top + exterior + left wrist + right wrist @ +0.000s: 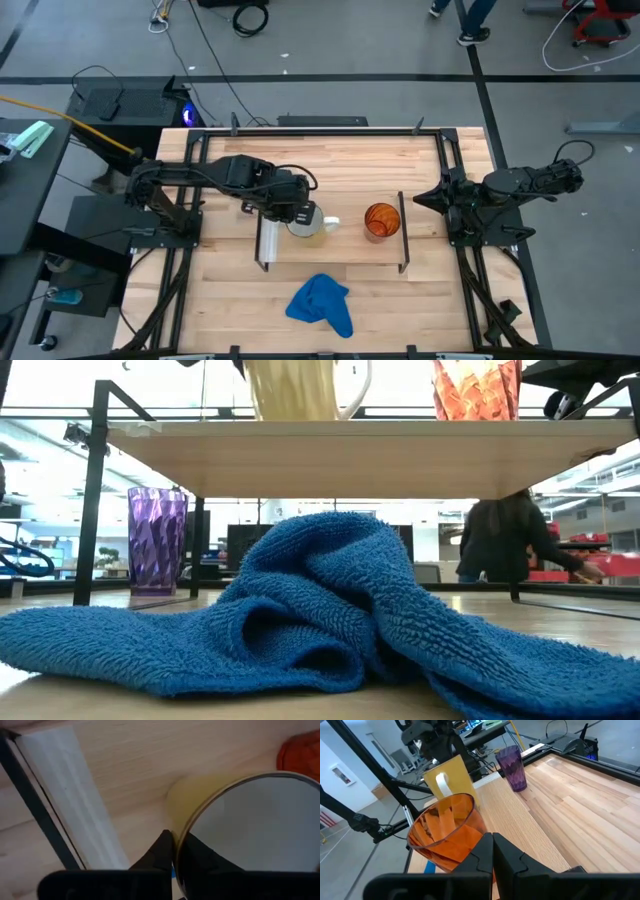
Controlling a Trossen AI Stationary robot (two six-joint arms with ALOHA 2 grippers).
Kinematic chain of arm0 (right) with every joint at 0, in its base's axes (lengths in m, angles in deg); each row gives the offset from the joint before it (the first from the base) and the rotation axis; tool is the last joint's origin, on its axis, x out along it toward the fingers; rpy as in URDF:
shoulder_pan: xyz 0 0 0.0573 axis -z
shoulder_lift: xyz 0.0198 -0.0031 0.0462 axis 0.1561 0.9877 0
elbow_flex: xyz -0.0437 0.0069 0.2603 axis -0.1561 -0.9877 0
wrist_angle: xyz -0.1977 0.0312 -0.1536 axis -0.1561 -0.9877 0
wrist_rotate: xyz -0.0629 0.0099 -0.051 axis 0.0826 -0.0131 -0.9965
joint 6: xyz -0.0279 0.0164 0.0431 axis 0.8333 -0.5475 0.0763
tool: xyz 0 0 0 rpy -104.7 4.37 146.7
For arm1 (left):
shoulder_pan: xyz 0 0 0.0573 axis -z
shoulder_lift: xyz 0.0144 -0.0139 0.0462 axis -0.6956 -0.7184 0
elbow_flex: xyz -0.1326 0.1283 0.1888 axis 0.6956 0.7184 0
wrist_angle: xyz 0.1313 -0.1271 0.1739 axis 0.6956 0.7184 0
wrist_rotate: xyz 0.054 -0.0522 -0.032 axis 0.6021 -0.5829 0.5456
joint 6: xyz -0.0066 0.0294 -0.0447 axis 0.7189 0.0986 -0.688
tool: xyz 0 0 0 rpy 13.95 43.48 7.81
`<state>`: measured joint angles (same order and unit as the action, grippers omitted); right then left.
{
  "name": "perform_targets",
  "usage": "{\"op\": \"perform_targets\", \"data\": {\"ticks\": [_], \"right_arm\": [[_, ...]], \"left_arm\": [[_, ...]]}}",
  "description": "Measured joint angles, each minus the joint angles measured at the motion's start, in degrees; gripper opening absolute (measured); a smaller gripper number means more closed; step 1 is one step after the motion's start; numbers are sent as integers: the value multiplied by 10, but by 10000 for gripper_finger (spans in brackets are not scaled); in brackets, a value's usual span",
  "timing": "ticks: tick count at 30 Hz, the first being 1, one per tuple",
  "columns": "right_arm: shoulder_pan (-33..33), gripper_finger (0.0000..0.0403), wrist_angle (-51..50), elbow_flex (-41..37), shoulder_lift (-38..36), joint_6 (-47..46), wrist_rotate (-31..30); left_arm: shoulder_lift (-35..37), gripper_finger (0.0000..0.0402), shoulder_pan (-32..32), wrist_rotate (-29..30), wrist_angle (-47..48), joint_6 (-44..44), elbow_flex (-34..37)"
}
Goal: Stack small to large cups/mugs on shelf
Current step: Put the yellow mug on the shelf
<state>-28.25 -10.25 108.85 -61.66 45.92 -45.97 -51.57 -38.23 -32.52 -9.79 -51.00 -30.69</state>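
The yellow mug (308,224) stands upright on the shelf (340,252) near its left end, with my left gripper (298,212) shut on it from above. In the low view the mug's base (295,390) rests on the shelf board (350,455). The orange cup (381,220) stands upright on the shelf's right part. Behind the shelf, the purple cup (157,540) stands on the table. My right gripper (492,851) is shut on nothing and waits at the table's right side, just short of the orange cup (445,832). My left gripper (173,851) has the mug's wall at the rim (181,832) between its fingers, one finger (160,854) outside and one (200,862) inside the mug. The fingers come steeply from above. The mug stands upright with its base on the shelf.
A crumpled blue cloth (322,305) lies on the table in front of the shelf and fills much of the low view. The shelf's white strip (75,795) runs along its left end. Black frame rails edge the table. A person (505,540) stands in the room beyond.
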Motion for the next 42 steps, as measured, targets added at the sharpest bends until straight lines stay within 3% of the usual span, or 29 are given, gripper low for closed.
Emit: {"op": "perform_targets", "data": {"ticks": [8, 17, 24, 32, 42], "right_arm": [[0, 9, 0, 0, 0, 0, 0], [0, 9, 0, 0, 0, 1, 0], [0, 9, 0, 0, 0, 0, 0], [0, 9, 0, 0, 0, 0, 0], [0, 9, 0, 0, 0, -15, -9]], "left_arm": [[0, 23, -3, -1, -18, 81, -27], [0, 23, -32, 0, -20, 341, -129], [1, 23, -72, -29, 0, 448, -187], [-4, 23, -108, -83, 65, 550, -193], [-61, 23, -131, -123, 112, 663, -193]]}}
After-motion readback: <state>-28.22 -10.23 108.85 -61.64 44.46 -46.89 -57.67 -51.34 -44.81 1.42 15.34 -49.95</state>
